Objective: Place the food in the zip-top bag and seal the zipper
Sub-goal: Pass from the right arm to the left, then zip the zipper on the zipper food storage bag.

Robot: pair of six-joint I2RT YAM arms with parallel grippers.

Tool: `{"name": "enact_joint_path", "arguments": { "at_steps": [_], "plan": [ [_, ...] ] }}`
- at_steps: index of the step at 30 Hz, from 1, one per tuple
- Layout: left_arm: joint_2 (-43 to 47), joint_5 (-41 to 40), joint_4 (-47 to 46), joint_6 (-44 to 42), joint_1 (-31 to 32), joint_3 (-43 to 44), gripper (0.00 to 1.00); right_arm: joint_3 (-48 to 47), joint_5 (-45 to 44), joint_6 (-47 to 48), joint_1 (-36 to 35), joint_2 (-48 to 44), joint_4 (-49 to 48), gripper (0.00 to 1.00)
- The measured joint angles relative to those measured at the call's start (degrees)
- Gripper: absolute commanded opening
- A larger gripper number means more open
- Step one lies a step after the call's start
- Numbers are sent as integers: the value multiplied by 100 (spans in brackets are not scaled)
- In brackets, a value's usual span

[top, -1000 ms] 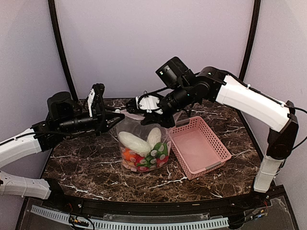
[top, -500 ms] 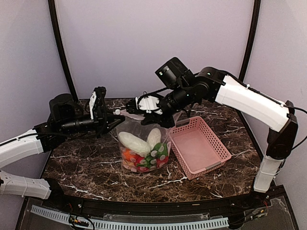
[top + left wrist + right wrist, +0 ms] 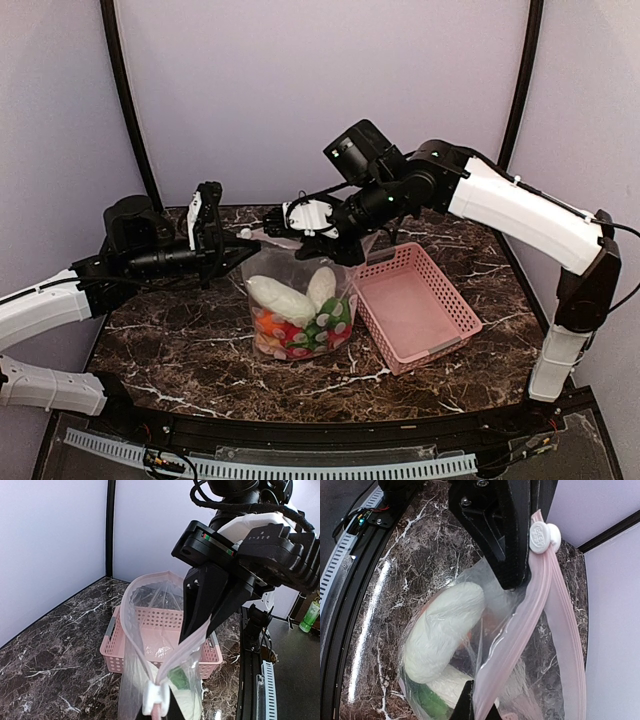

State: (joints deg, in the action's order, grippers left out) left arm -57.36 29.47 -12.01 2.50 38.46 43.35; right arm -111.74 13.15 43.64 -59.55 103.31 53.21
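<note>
The food (image 3: 300,325) sits low in the zip-top bag (image 3: 292,285), mid-table. Our left gripper (image 3: 238,243) pinches the zipper (image 3: 187,650) at 9 o'clock, our right gripper (image 3: 305,235) pinches it at 6 o'clock. We should slide slowly, keeping it tight.

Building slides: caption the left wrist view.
Left gripper and right gripper pinch the zipper of the zip-top bag; pink basket behind.

Robot lab booth; plain lilac walls (image 3: 320,70), black frame posts (image 3: 129,100), marble tabletop (image 3: 180,340)
</note>
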Motion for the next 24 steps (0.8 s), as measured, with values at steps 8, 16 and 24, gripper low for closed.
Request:
{"name": "enact_joint_path", "arguments": {
  "at_steps": [8,16,24],
  "plan": [
    [33,105,9,2,0,0,1,-17,-120,-33,74,81,-26,28],
    [31,192,247,-85,0,72,1,-737,498,-138,79,232,131,35],
    [-39,234,634,-415,2,273,1,-1615,1167,-490,50,748,120,34]
  ]
}}
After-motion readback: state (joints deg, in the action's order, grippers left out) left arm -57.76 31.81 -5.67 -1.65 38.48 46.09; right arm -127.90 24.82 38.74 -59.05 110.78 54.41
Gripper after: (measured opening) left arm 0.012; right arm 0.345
